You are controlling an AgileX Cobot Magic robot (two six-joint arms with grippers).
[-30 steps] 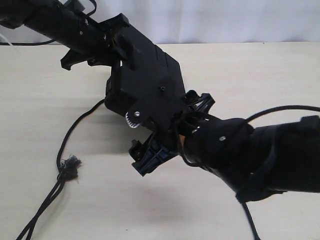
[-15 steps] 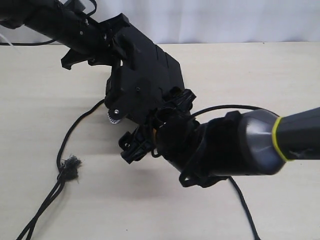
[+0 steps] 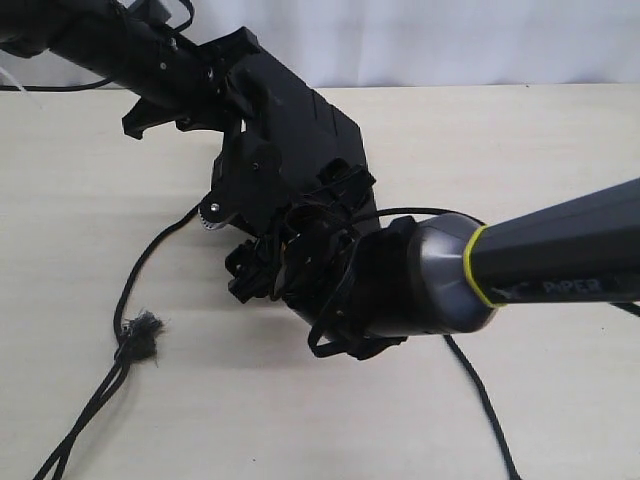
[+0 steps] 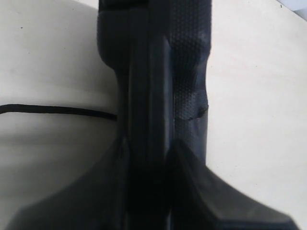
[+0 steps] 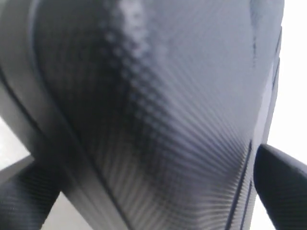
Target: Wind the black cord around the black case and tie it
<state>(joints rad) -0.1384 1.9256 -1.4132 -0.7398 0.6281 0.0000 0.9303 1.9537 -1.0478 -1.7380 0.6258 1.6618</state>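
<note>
The black case [image 3: 300, 130] hangs tilted above the table, one end clamped in my left gripper [image 3: 225, 95]. The left wrist view shows the case's edge [image 4: 158, 72] squeezed between the shut jaws of the left gripper [image 4: 148, 143]. My right gripper [image 3: 290, 235] straddles the case's lower end with its jaws spread wide. Up close, the case's ribbed face [image 5: 158, 105] fills the space in front of the right gripper [image 5: 153, 191]. The black cord [image 3: 130, 290] lies loose on the table to the left, held by neither gripper. Its frayed knot [image 3: 143, 333] rests near the left edge, and a stretch of cord [image 4: 57, 110] runs up to the case.
Another stretch of the black cord [image 3: 480, 400] trails over the beige table [image 3: 90, 180] toward the front edge. A white backdrop [image 3: 450, 40] closes the far side. The bulky right arm [image 3: 540, 265] reaches in from the right.
My right gripper has slid left along the case's lower end and the arm has rolled, now showing its grey and yellow band. The left gripper, case and cord have stayed put.
</note>
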